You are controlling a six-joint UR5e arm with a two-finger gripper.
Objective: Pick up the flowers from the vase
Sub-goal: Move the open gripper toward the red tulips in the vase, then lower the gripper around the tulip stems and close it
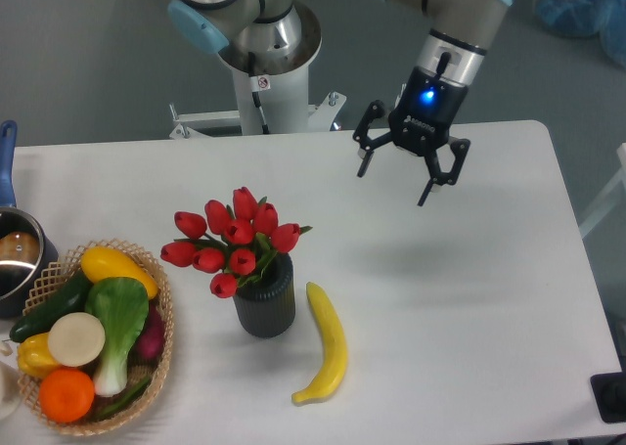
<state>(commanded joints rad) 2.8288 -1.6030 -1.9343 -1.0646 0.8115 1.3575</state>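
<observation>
White table (469,298), grey floor behind. Gripper (395,185) hangs with fingers spread, empty, well right of and above the tulips (231,238), which stand in the ribbed dark vase (265,303). Risks: a low grab may tip the vase, squeezing may crush buds, or the vase may knock the banana (327,345). Count: about nine buds, one vase, one banana, one basket (161,352), one pot (12,254).

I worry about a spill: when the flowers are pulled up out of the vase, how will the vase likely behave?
The vase is small and narrow, and the flowers spread wider than its mouth, leaning left, so it may tip or lift along. The gripper, jaws open, hangs well to the right. The banana beside the vase could get knocked.
</observation>
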